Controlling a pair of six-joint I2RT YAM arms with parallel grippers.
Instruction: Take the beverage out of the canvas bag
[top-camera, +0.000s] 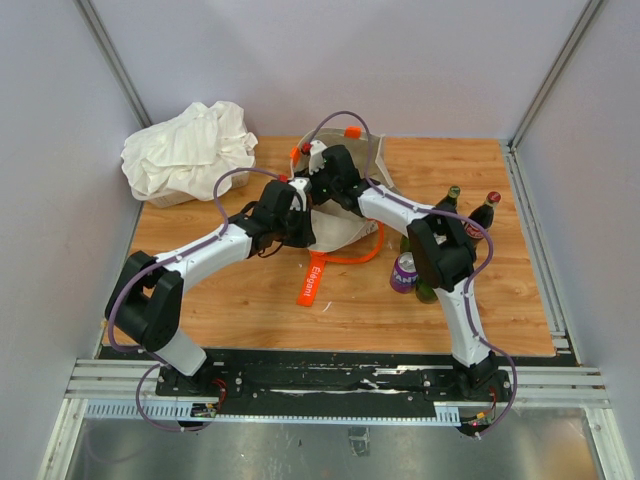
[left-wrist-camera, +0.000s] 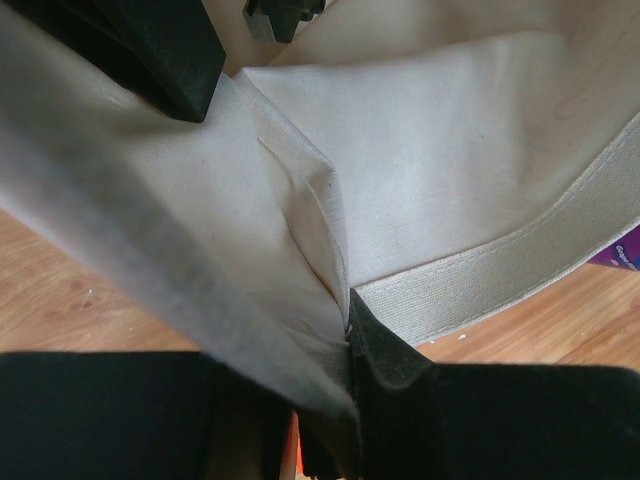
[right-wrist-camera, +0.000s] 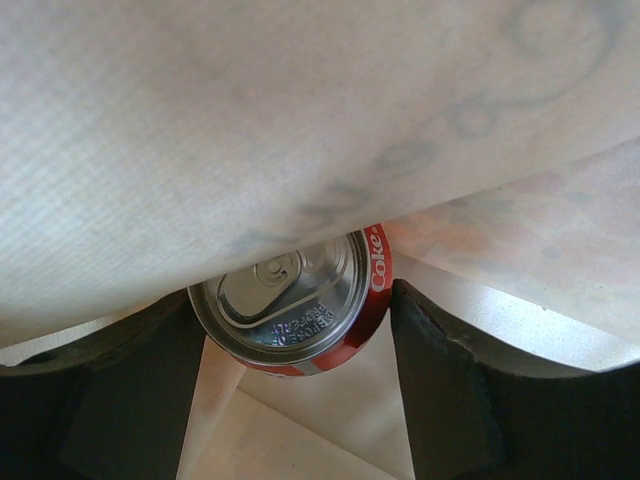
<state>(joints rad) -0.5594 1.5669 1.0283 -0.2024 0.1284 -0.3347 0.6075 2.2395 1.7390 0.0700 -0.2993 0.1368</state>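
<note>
The canvas bag lies slumped in the middle of the wooden tabletop, with one orange strap handle curled on the wood in front of it and an orange tag lying just beyond that. Both arms reach into it from the near edge. The left gripper sits at the bag's left side; in its wrist view its fingers are closed narrow on a fold of the beige cloth at the bag's hemmed edge, pinching it and holding it up off the tabletop. The right gripper is over the far part of the bag. Its wrist view looks in under a sheet of canvas, where a red Coke can lies inside the bag with its silver top and pull tab facing the camera. The right fingers stand fairly wide on either side of the can, right against its walls, but I cannot tell whether they grip it. The upper half of the can is hidden by the cloth. Near the right arm stand a purple can, a green bottle and a dark bottle with a red cap. A white cloth bundle sits at the far left corner.
</note>
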